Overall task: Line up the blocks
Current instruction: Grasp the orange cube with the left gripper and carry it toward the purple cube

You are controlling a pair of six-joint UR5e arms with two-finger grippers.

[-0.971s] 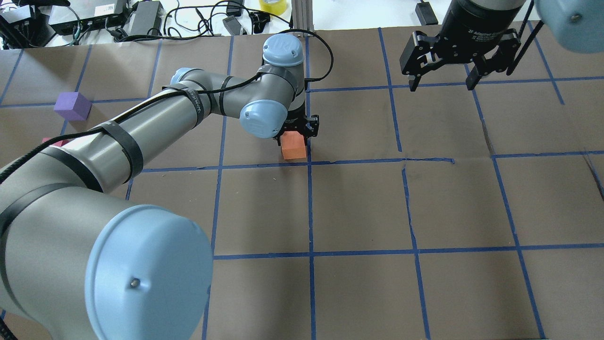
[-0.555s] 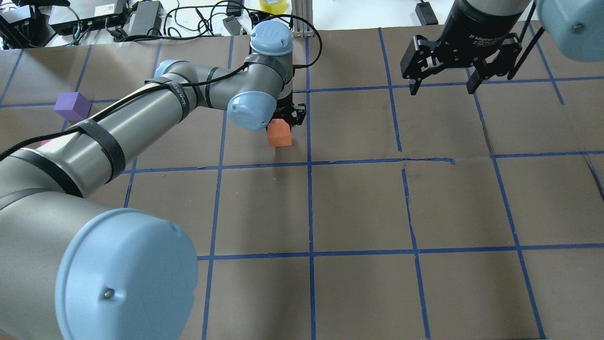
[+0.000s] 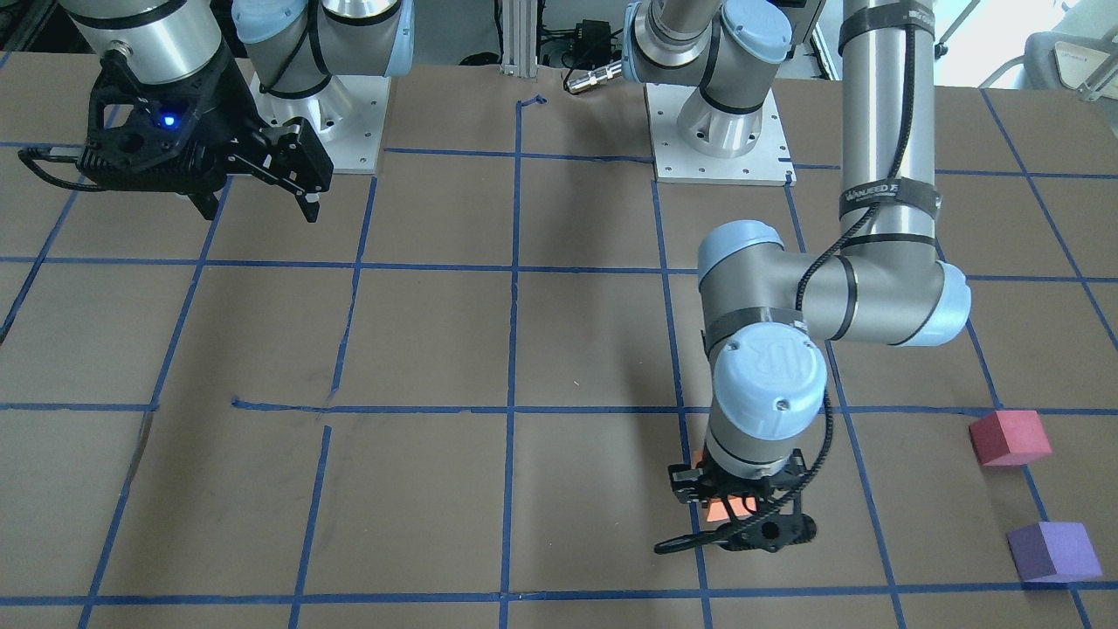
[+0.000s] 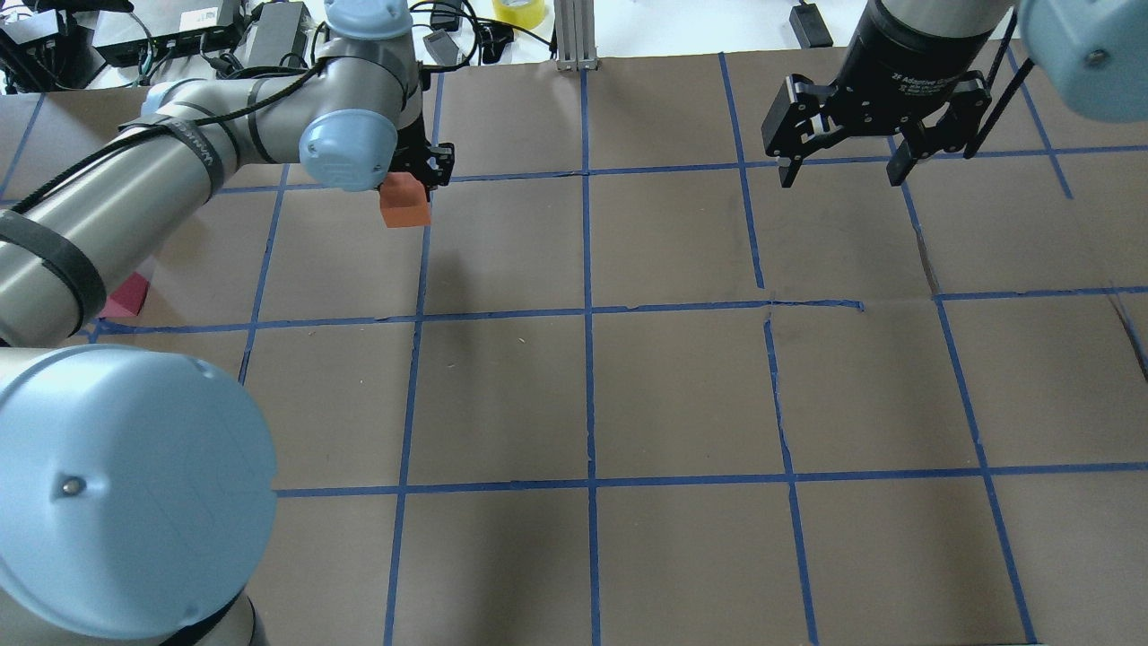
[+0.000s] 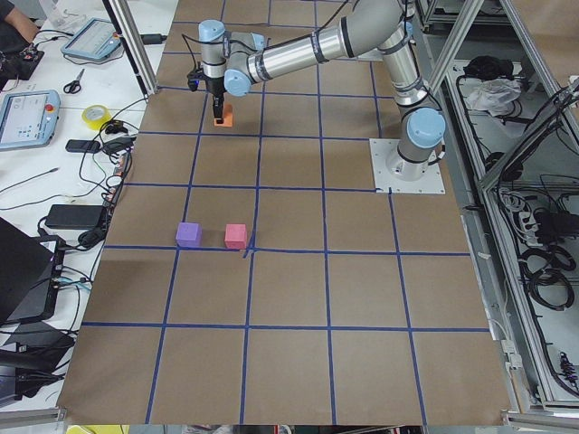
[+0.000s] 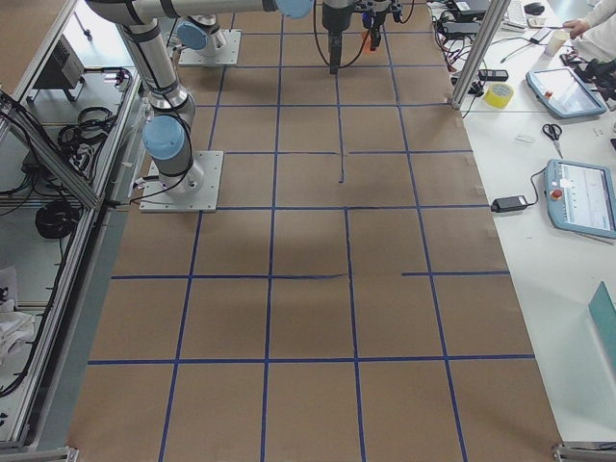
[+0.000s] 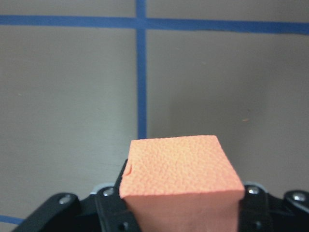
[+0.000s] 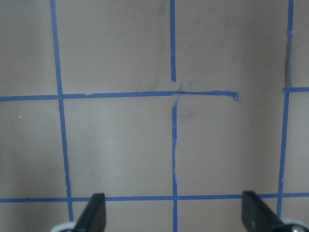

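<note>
While left claw [image 4: 411,184] pinches orange block [image 7: 181,166], lifted off counter [image 4: 682,386] near far edge, right claw [image 4: 839,175] hangs spread. Red-pink block [image 3: 1009,437] and purple block [image 3: 1054,550] sit side by side, nearer left end.

orange block [image 4: 404,202], red-pink block [image 3: 1009,437], purple block [image 3: 1054,551]

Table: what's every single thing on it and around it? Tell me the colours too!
Orange block: 1, orange, held off the table in the left hand.
Pink block: 1, red-pink, on the table, robot's far left side.
Purple block: 1, purple, beside the pink block, not touching.
Tape roll: 1, yellow, on the white bench next to the table.
Table: 1, brown with blue tape squares.
Left hand: 1, black, shut on the orange block.
Right hand: 1, black, open, empty, above the table.
</note>
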